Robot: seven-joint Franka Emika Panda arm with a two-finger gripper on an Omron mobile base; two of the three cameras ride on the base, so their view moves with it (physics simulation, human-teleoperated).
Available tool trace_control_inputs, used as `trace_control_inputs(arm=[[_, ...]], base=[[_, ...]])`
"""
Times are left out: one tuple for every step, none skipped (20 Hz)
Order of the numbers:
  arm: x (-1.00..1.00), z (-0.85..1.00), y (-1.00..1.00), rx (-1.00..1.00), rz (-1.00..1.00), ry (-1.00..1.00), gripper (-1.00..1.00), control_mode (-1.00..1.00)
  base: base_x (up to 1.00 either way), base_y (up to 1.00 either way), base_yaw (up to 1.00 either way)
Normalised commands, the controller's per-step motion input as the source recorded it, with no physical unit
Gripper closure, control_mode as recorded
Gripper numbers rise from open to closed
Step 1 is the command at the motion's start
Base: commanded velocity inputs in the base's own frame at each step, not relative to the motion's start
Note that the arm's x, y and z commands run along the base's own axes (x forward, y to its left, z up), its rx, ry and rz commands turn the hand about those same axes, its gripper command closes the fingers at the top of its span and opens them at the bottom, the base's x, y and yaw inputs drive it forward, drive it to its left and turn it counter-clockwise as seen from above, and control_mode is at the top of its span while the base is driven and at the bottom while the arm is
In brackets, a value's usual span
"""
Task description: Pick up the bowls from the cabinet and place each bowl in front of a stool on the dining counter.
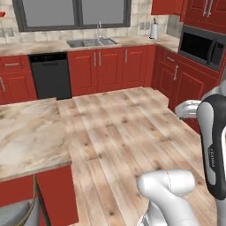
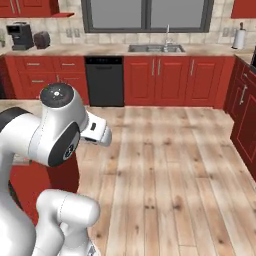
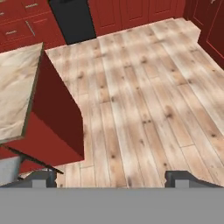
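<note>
You look down on the dining counter (image 3: 17, 83), its marble corner above a plain red end panel; right of it runs pale plank floor (image 3: 144, 87); beyond it stands a black dishwasher (image 3: 72, 17); the gripper (image 3: 111, 178) hovers near it with jaws spread, holding nothing.

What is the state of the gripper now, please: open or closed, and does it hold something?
Gripper: open, jaws wide apart, holding nothing; it hangs over the wooden floor beside the dining counter.
</note>
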Motion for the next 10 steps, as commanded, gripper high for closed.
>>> trace_control_inputs(arm=[[0.0,0.0,0.0,0.0,0.0,0.0,-1.0,1.0],[0.0,0.0,0.0,0.0,0.0,0.0,-1.0,1.0],[0.0,0.0,0.0,0.0,0.0,0.0,-1.0,1.0],[0.0,0.0,0.0,0.0,0.0,0.0,-1.0,1.0],[0.0,0.0,0.0,0.0,0.0,0.0,-1.0,1.0],[0.0,0.0,0.0,0.0,0.0,0.0,-1.0,1.0],[0.0,0.0,0.0,0.0,0.0,0.0,-1.0,1.0],[0.0,0.0,0.0,0.0,0.0,0.0,-1.0,1.0],[0.0,0.0,0.0,0.0,0.0,0.0,-1.0,1.0],[0.0,0.0,0.0,0.0,0.0,0.0,-1.0,1.0]], base=[[1.0,-0.93,-0.11],[1.0,-0.86,-0.08],[1.0,-0.78,-0.07],[1.0,-0.64,-0.05],[1.0,-0.61,-0.03],[1.0,-0.53,0.0],[1.0,-0.48,0.0],[1.0,-0.44,0.0],[1.0,-0.37,-0.02],[1.0,-0.34,-0.03]])
